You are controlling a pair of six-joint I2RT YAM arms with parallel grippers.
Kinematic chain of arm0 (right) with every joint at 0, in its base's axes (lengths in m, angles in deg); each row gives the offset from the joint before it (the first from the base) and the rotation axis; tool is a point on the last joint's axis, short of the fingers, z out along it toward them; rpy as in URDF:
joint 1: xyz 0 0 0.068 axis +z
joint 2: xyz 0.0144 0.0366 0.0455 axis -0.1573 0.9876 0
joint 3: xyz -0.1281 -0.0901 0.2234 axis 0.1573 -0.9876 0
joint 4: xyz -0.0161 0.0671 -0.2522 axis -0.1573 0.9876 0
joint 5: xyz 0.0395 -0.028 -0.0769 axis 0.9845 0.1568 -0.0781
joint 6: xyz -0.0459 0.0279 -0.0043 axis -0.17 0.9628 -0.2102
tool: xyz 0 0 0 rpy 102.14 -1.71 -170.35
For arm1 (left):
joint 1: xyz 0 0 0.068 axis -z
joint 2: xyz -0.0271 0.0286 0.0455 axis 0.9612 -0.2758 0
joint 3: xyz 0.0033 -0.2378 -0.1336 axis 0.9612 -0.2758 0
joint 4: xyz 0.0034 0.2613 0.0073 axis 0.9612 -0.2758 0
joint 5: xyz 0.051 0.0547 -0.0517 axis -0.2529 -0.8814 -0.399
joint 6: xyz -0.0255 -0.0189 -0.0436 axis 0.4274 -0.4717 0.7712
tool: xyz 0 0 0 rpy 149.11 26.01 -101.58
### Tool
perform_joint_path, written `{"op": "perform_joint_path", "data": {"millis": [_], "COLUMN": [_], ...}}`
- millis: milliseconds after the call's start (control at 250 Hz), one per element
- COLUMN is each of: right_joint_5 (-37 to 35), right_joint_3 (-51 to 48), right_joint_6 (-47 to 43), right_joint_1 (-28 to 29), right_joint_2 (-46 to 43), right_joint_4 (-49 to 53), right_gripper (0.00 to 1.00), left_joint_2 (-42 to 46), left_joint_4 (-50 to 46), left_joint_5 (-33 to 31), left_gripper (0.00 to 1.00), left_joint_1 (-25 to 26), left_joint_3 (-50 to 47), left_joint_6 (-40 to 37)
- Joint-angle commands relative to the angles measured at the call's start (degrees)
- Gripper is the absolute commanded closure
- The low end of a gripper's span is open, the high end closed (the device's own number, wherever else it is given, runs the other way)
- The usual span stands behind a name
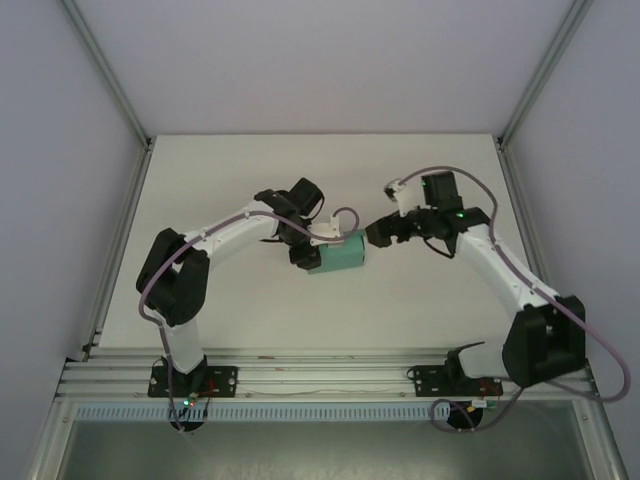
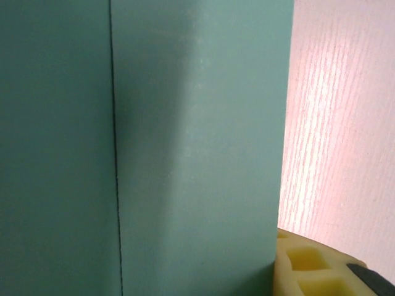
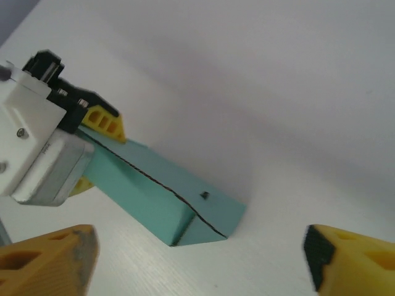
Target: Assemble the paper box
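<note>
The paper box (image 1: 343, 255) is a small teal-green rectangular box near the middle of the table. My left gripper (image 1: 308, 252) is shut on its left end. In the right wrist view a yellow finger (image 3: 103, 122) presses on the far side of the paper box (image 3: 166, 191), and a dark seam runs along the box to its closed end. Teal card (image 2: 185, 154) covers most of the left wrist view, beside one yellow finger (image 2: 308, 265). My right gripper (image 1: 378, 232) hangs just right of the box's free end. This gripper (image 3: 197, 265) is open, and nothing lies between its fingers.
The white table (image 1: 250, 180) has bare room behind and in front of the box. An aluminium rail (image 1: 320, 375) carries both arm bases at the near edge. Slanted frame posts (image 1: 110, 80) and grey walls close off the sides.
</note>
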Motion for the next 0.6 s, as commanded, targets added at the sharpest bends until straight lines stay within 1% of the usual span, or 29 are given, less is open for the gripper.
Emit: {"op": "perform_joint_path", "data": {"millis": [0, 40, 96, 136, 192, 216, 328, 448, 568, 596], "right_joint_5": [-1.2, -0.4, 0.3, 1.3, 2.6, 3.2, 2.4, 1.9, -0.8, -1.6], "right_joint_3": [4.7, 6.1, 8.1, 9.4, 10.7, 10.9, 11.4, 11.7, 10.8, 10.6], "right_joint_6": [-9.7, -11.6, -13.9, -15.7, -17.8, -18.6, -18.4, -18.4, -16.4, -15.9], "right_joint_1": [1.8, 2.3, 2.7, 3.0, 3.0, 3.0, 3.1, 3.5, 4.2, 4.4], "right_joint_2": [3.8, 5.5, 7.6, 9.0, 10.3, 10.7, 11.9, 12.9, 12.9, 13.1], "right_joint_4": [6.3, 7.6, 10.4, 12.6, 15.1, 15.8, 16.4, 17.3, 14.5, 13.9], "right_gripper": [0.24, 0.30, 0.35, 0.42, 0.45, 0.49, 0.60, 0.61, 0.61, 0.63], "left_joint_2": [-1.5, -1.7, -1.8, -2.0, -2.2, -2.3, -2.9, -3.2, -3.3, -3.3], "left_joint_4": [-4.5, -4.5, -4.3, -4.4, -4.7, -4.9, -5.1, -4.9, -5.1, -5.1], "left_joint_5": [1.0, 1.2, 1.3, 1.4, 1.3, 1.2, 0.7, 1.2, 1.6, 1.6], "left_gripper": [0.64, 0.64, 0.64, 0.64, 0.64, 0.64, 0.64, 0.64, 0.64, 0.64], "left_joint_1": [0.2, 0.2, 0.2, 0.3, 0.2, 0.2, 0.2, 0.2, 0.2, 0.2], "left_joint_3": [1.5, 1.6, 1.8, 2.0, 2.3, 2.5, 3.1, 3.3, 3.7, 3.7], "left_joint_6": [-2.2, -2.3, -2.3, -2.3, -2.3, -2.3, -2.0, -1.8, -1.7, -1.7]}}
